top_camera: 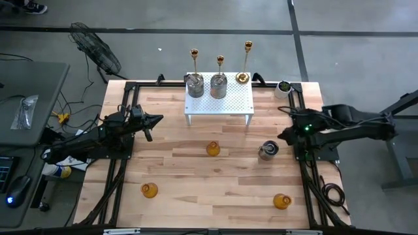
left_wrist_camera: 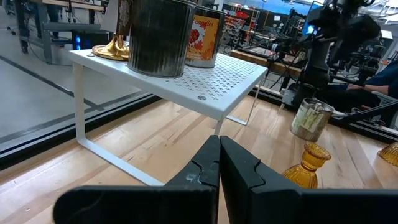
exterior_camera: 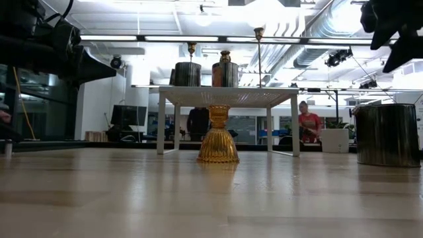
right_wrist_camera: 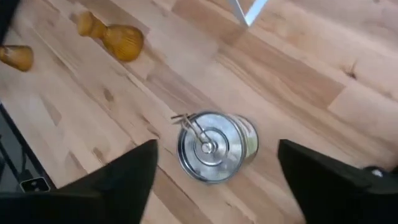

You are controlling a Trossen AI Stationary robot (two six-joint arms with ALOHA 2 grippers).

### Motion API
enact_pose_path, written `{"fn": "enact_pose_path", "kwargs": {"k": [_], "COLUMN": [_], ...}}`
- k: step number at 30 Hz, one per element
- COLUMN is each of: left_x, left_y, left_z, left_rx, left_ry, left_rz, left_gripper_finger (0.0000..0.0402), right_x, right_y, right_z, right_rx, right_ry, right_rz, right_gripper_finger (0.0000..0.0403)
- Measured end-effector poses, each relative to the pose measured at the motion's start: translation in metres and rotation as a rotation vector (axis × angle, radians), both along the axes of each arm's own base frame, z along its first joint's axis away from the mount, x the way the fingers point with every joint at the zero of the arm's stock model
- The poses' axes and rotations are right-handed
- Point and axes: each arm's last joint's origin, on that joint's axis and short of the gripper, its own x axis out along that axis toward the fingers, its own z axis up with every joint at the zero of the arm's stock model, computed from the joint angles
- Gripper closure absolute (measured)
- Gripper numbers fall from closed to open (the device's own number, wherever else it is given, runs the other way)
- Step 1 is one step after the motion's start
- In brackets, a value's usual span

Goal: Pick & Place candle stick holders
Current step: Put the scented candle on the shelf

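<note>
Squat silver holder (right_wrist_camera: pixel 214 146) upright on the table, just below the right gripper (right_wrist_camera: pixel 214 180), fingers spread apart; probably rigid, slick metal, best pinched across its sides

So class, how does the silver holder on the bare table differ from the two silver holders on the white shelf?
The lone silver holder stands on the wooden table, below the open right gripper; the two silver holders stand raised on the white shelf. The lone one has nothing beside it; the shelf two stand side by side. All three are upright, squat silver jars.
</note>
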Motion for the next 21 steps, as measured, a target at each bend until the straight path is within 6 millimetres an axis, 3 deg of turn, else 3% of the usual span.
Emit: {"fn": "enact_pose_path", "kwargs": {"k": [3,5,21], "left_x": [0.0,0.0,0.0], "left_y": [0.0,0.0,0.0], "left_z": [0.0,0.0,0.0], "left_rx": [0.0,0.0,0.0], "left_ry": [0.0,0.0,0.0], "left_rz": [0.0,0.0,0.0], "left_gripper_finger": [0.0402,0.0402,0.0402], "right_x": [0.009,0.016,0.061], "right_y": [0.002,0.004,0.013], "right_z": [-0.004,-0.007,-0.033], "right_rx": [0.059,0.101,0.155], "right_ry": [0.054,0.094,0.322], "right_rz": [-0.003,-0.015,-0.017], "right_gripper_finger": [0.002,0.0008,0.0003]}}
